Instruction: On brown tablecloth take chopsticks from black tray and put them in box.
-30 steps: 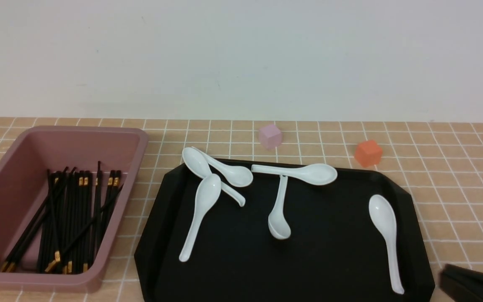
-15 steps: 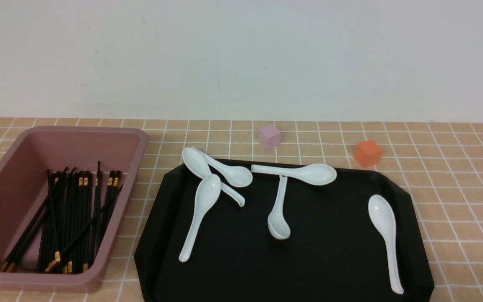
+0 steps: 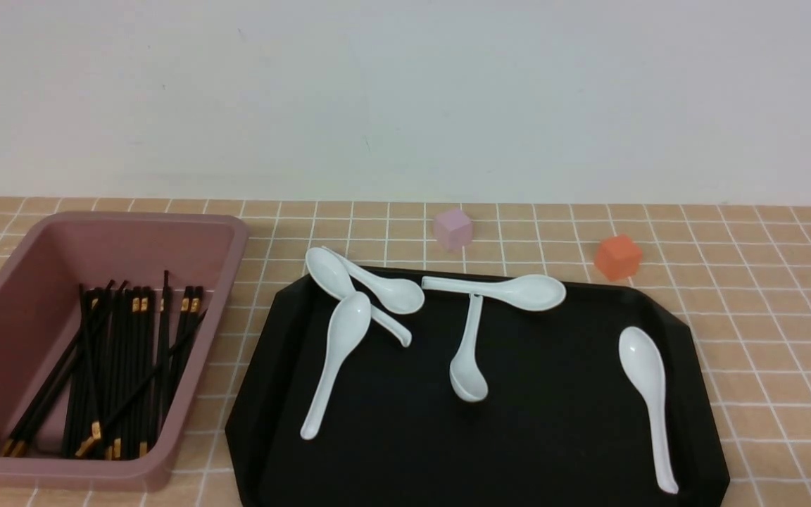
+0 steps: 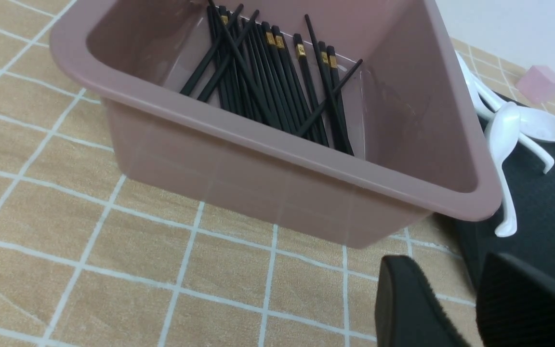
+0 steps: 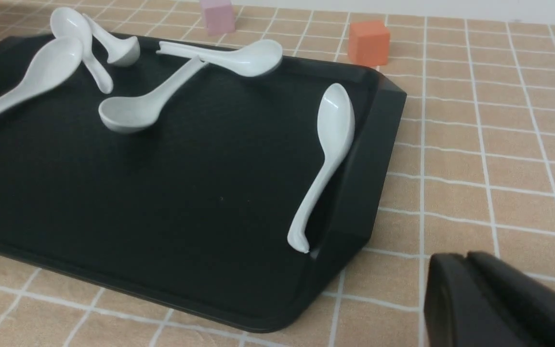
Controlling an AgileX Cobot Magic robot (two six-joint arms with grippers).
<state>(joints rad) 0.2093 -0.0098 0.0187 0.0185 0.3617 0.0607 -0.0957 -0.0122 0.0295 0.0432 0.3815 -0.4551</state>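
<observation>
Black chopsticks with gold bands lie bundled inside the mauve box at the left of the brown tablecloth. The black tray beside it carries only white spoons. Neither gripper shows in the front view. In the left wrist view my left gripper hangs open and empty over the cloth, near the box corner, with the chopsticks visible inside. In the right wrist view my right gripper is shut with nothing in it, over the cloth just off the tray corner.
Several white spoons lie scattered on the tray, some crossing at its far edge. A small pink cube and an orange cube stand on the cloth behind the tray. A white wall closes off the back.
The dark tip of my right gripper, at the front view's lower right corner a second ago, has withdrawn out of that view. Nothing else has moved.
</observation>
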